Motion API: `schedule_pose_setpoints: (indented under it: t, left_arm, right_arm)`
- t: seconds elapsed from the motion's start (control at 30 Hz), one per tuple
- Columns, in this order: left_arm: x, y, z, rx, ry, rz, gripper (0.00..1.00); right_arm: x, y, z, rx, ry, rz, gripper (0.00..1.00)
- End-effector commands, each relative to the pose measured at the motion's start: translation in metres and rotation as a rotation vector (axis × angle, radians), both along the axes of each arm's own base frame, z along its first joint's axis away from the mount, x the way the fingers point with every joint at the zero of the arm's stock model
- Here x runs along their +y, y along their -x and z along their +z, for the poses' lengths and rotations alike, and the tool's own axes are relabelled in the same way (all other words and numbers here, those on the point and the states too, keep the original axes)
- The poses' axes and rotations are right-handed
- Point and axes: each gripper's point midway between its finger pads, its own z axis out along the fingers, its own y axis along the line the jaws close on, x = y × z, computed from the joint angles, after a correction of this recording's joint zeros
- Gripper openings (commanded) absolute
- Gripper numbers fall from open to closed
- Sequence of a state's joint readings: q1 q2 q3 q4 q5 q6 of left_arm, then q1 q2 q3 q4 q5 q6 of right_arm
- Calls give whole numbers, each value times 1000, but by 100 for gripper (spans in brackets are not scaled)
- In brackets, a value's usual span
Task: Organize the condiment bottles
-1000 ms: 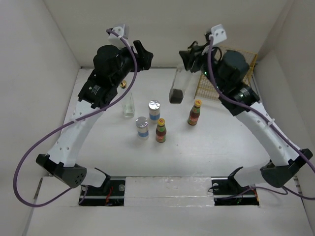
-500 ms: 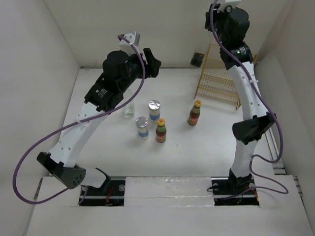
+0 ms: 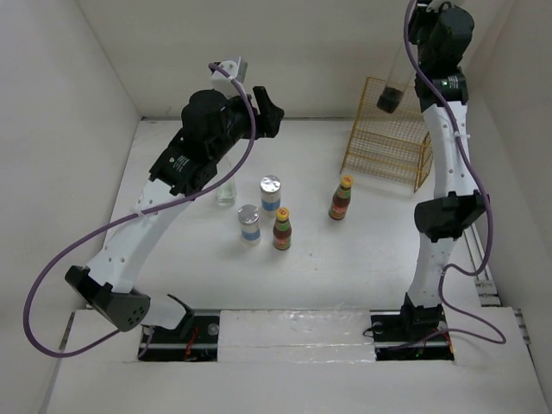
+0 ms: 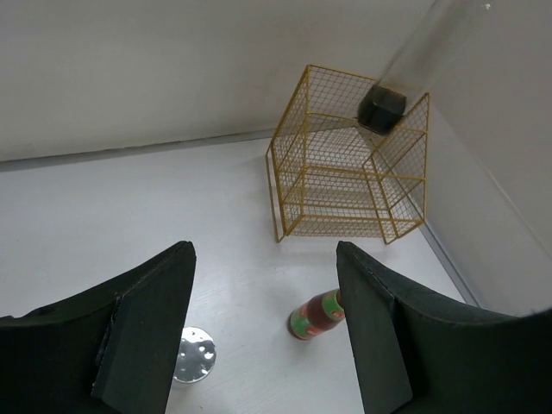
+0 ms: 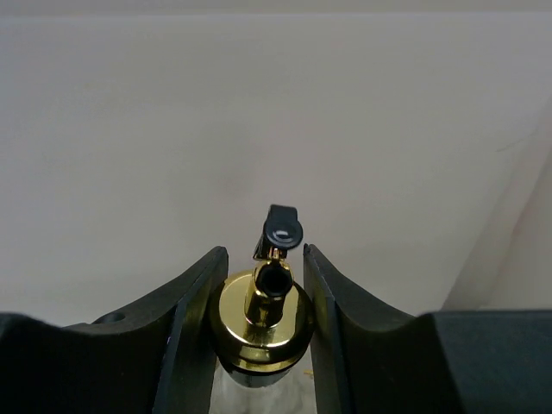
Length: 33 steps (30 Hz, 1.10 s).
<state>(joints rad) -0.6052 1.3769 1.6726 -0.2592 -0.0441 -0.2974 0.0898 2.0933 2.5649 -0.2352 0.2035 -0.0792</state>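
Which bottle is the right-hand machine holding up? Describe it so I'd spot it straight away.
Find the yellow wire rack at the far right of the table. Hanging tilted in the air over its top, clamped in the right gripper, is a tall clear glass bottle with a gold spout and dark bottom. It is the only bottle lifted off the table.
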Motion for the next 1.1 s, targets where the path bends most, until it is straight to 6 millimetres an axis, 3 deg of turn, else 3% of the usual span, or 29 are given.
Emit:
schedule_pose_setpoints:
  t: [0.0,0.2,0.53,1.07]
  left_arm:
    - [-5,2,16,-47,41,-23,62]
    - [-13,-3,12,-37,35,-41,62]
    - [-17,-13,9,-38,24,-33,62]
    - [-20,-23,1,-19,-2,-15,63]
  right_arm:
    - [-21,36,89,-285,-24,-34,0]
    - [-39,32,88,-293,-3,-43,0]
    - [-46,11,74,-300,11,-35,0]
    - [-48,-4,76,-396,11,19,0]
